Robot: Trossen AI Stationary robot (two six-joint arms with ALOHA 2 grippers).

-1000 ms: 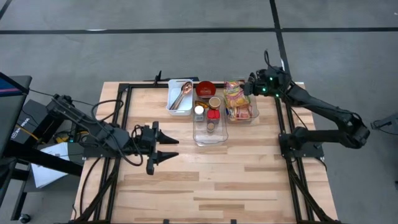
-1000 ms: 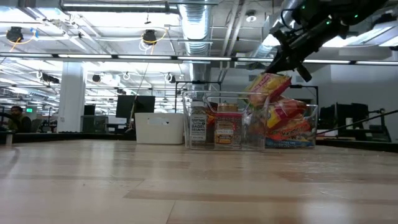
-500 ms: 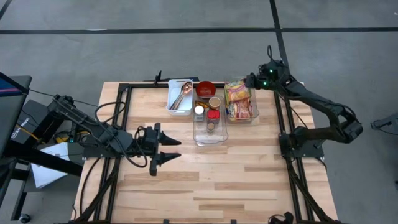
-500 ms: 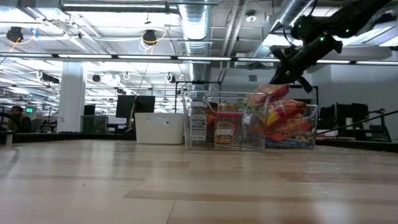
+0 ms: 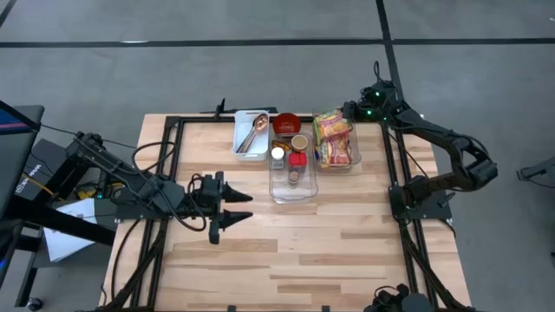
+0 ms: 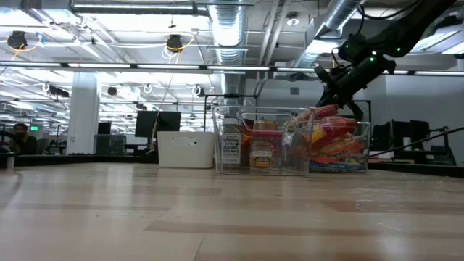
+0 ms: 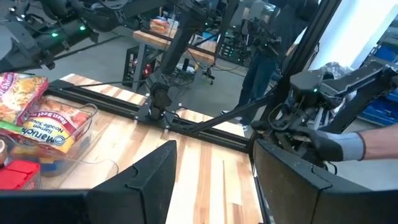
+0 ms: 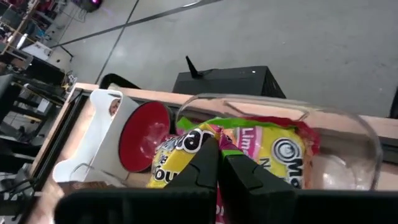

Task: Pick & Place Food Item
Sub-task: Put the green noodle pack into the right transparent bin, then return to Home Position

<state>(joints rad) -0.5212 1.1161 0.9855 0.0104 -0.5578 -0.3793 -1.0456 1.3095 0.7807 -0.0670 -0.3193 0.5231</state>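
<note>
The right gripper (image 5: pixel 349 113) hovers over the far right corner of the table, just above the clear plastic bin (image 5: pixel 354 152) stuffed with yellow and red instant-noodle packets (image 5: pixel 334 139); its fingers (image 8: pixel 205 168) are pressed together with a noodle packet between them. The other packets lie in that bin, to the right of a clear bin of spice jars (image 5: pixel 292 169). A red bowl (image 5: pixel 287 124) and a white tray (image 5: pixel 251 136) holding a copper spoon sit to the left. The left gripper (image 5: pixel 232 207) waits over the table's left middle, jaws spread.
</note>
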